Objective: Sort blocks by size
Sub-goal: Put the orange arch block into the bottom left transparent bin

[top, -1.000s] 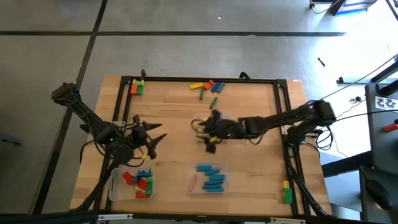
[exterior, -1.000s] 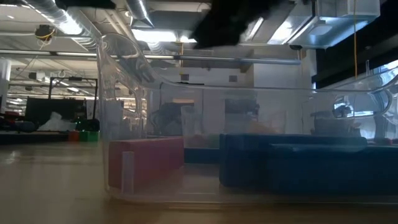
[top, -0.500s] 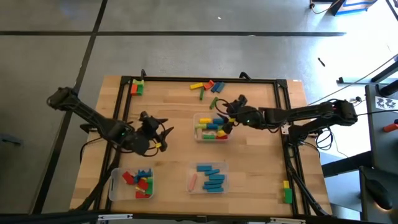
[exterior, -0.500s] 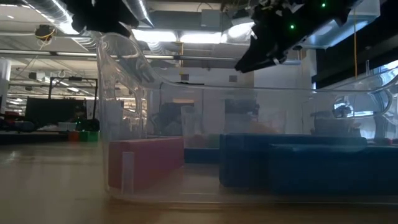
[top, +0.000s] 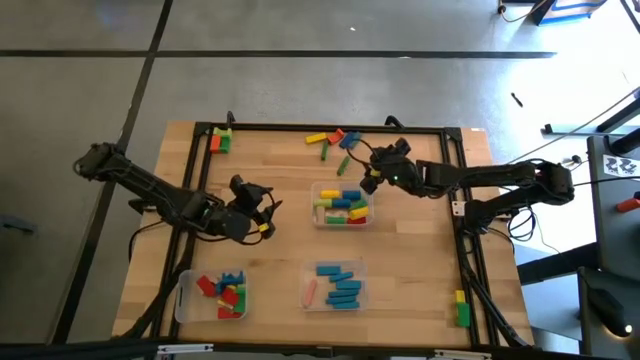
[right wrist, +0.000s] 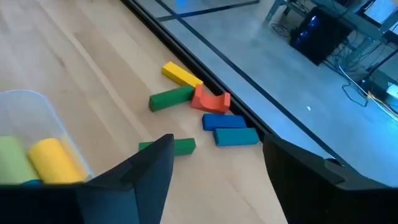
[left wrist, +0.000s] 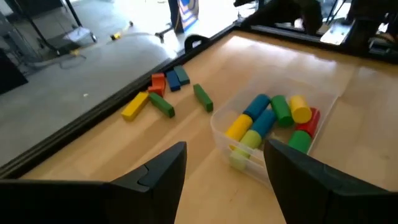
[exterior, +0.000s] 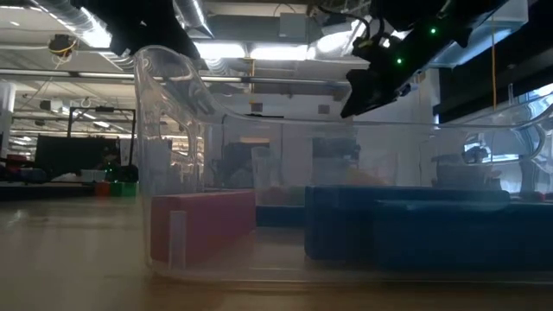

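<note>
The blocks lie in several places. A clear tray [top: 341, 205] in the table's middle holds mixed yellow, green, blue and red ones [left wrist: 267, 118]. A loose cluster [top: 331, 142] lies by the far edge: yellow [right wrist: 181, 74], green [right wrist: 171, 98], red [right wrist: 210, 101] and blue [right wrist: 236, 137]. My left gripper [top: 262, 212] hovers open, left of the middle tray and pointing at it [left wrist: 224, 155]. My right gripper [top: 368, 170] hovers open between that tray's far right corner and the loose cluster [right wrist: 217, 144]. Nothing is between either pair of fingers.
A near-left tray [top: 212, 297] holds red, green and blue blocks. A near-middle tray [top: 335, 285] holds blue bars [exterior: 415, 229] and a pink one [exterior: 203, 226]. More blocks sit at the far left corner [top: 220, 140] and near right edge [top: 461, 308]. A black frame [top: 330, 128] rims the table.
My right gripper has drawn back from over the middle tray toward the table's far right, uncovering the tray and its blocks, and has swung round toward the loose cluster. My left gripper has gone a little toward the table's right, nearer the middle tray. Both stay open.
</note>
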Action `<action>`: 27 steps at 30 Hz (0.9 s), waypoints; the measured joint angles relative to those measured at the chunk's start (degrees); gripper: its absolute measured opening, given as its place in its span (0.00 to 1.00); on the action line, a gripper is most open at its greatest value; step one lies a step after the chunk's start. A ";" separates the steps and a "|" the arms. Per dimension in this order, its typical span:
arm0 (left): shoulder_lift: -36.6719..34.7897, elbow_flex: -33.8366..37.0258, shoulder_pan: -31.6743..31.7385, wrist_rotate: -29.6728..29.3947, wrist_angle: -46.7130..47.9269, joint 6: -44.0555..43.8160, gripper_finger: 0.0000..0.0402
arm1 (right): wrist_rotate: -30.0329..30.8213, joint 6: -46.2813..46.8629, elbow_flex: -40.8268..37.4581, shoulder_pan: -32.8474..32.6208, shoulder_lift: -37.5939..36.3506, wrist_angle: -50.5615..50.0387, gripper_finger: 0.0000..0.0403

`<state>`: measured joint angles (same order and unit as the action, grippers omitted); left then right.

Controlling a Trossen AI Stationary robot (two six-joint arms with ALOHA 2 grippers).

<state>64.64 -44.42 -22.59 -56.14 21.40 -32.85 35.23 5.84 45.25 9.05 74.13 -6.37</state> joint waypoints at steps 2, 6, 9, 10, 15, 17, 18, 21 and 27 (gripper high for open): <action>0.00 0.00 0.63 0.67 0.49 -0.57 0.52 | -0.29 -0.26 0.00 0.91 0.00 0.00 0.61; 0.00 0.00 1.83 0.72 0.23 -0.51 0.52 | -1.71 -3.27 0.00 3.39 0.00 0.07 0.61; 0.00 0.00 2.74 0.70 0.19 0.78 0.52 | -3.66 -6.18 0.02 5.31 0.00 -0.59 0.61; 0.00 0.00 3.13 0.70 0.14 1.21 0.52 | -3.66 -6.38 0.02 6.13 0.01 -0.58 0.61; 0.00 0.00 5.16 0.70 0.23 1.62 0.52 | -7.48 -8.81 0.07 13.56 0.10 1.03 0.61; 0.00 0.00 5.90 0.70 0.21 1.60 0.52 | -11.23 -7.57 0.10 17.33 0.98 3.15 0.61; 0.00 0.00 6.22 0.70 0.23 1.60 0.52 | -14.24 -6.69 0.11 19.25 1.66 4.00 0.61; 0.00 0.00 7.09 0.70 0.23 1.49 0.52 | -22.86 -4.31 0.11 24.07 5.47 9.61 0.61; -0.02 0.00 7.40 0.96 0.38 1.66 0.52 | -31.36 0.11 6.29 28.66 17.54 13.17 0.61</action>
<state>64.62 -44.42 -15.19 -55.18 21.78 -31.19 3.87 5.95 51.55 37.71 91.67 6.80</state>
